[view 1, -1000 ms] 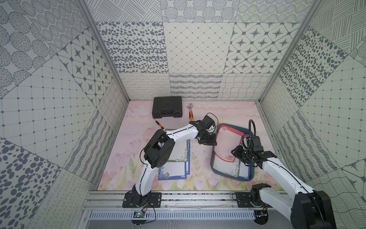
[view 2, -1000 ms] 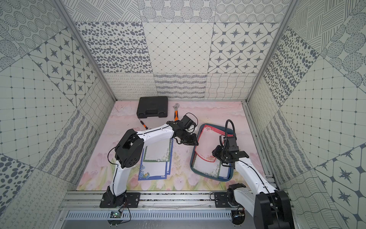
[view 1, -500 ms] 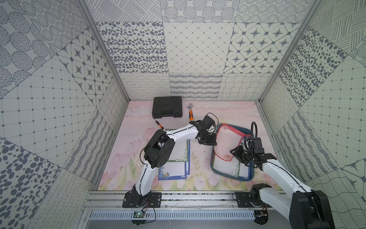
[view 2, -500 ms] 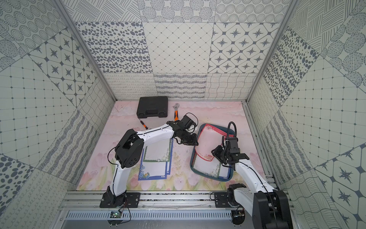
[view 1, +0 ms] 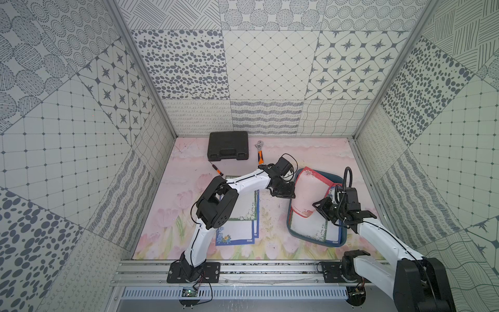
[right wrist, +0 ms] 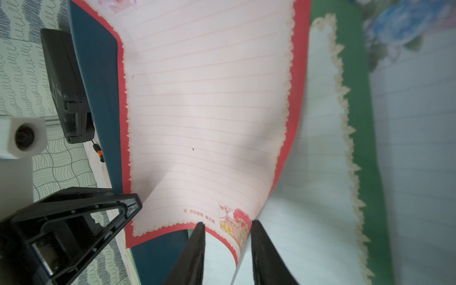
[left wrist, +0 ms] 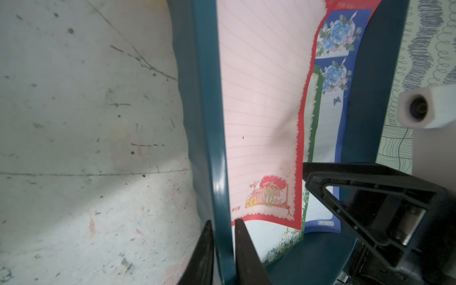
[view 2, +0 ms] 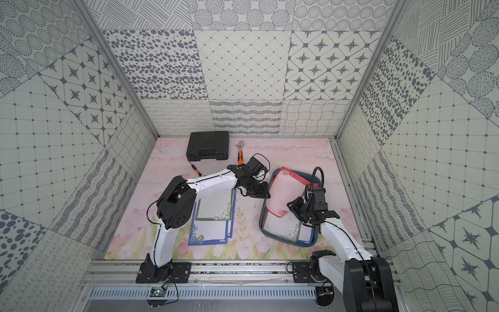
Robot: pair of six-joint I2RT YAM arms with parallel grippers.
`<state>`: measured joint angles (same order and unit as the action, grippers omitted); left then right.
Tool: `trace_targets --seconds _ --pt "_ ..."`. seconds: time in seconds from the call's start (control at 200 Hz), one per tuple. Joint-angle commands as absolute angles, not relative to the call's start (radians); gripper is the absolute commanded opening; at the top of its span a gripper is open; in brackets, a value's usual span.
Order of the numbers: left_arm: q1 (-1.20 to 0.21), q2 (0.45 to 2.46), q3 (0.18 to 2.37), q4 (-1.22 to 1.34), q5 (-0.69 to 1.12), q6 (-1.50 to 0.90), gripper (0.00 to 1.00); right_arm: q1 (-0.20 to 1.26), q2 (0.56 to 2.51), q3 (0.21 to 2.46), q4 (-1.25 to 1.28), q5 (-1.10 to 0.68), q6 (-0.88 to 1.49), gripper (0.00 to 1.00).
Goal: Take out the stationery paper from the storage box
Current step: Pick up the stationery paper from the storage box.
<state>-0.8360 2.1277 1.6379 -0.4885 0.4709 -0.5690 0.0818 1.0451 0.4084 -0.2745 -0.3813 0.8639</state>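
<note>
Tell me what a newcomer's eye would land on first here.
The red-bordered sheet bowing up out of the storage box, right of centre, with the right gripper straddling its near corner. Next, the left gripper clamped on the box's rim, and other sheets lying flat on the mat under the left arm.

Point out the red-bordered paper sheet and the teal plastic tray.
Red-bordered paper sheet [view 1: 308,190]: in a top view, pink centre.
Teal plastic tray [view 1: 330,177]: in a top view, far corner.
</note>
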Motion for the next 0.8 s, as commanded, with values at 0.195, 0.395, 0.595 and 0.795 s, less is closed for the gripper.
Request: trace_targets --seconds 0.195,0.395,0.595,0.795 --pt "-0.840 2.137 1.643 -0.529 0.479 -0.560 0.16 0.069 1.091 0.383 -0.254 -0.347 0.887 0.35" --pt "-0.841 2.138 1.641 -0.525 0.481 -0.568 0.16 0.068 1.086 0.364 -0.248 -0.329 0.915 0.32" --pt "-0.841 2.141 1.640 -0.524 0.483 -0.570 0.16 0.065 1.070 0.344 -0.226 -0.331 0.940 0.29" --pt "-0.841 2.148 1.643 -0.522 0.489 -0.575 0.16 0.064 1.041 0.328 -0.172 -0.345 0.957 0.26"
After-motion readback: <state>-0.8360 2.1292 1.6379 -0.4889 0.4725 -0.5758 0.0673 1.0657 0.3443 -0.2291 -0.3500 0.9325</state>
